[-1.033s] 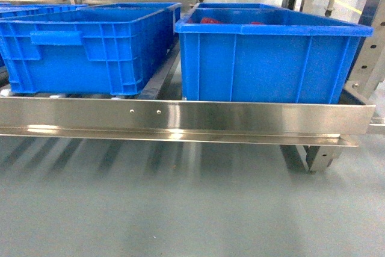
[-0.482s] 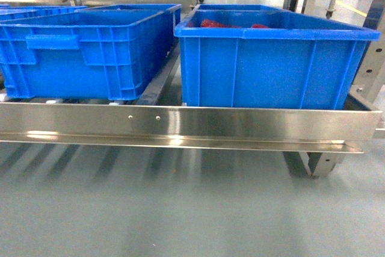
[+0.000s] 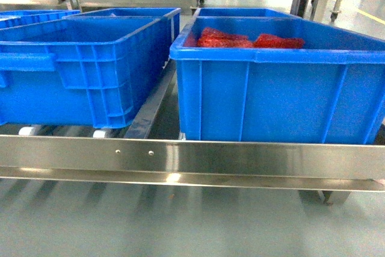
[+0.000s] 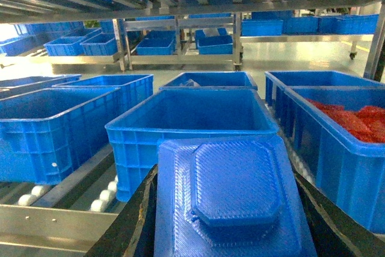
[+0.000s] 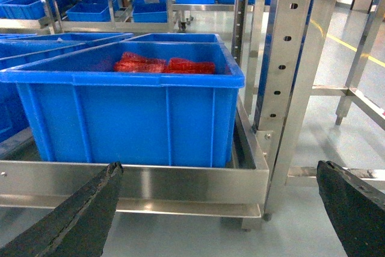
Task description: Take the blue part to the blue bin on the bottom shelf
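The left pincer grips a bulky blue part, poised before an empty blue bin on the bottom shelf. The right pincer hangs wide apart beside a bin of red parts.

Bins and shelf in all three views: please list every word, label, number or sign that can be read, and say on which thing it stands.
None can be read.
The blue bins show only plain ribbed walls, no label.
The bottom shelf front lip shows only two small rivets.
The blue part in the left claw has an embossed texture only.
The steel upright shows holes only.
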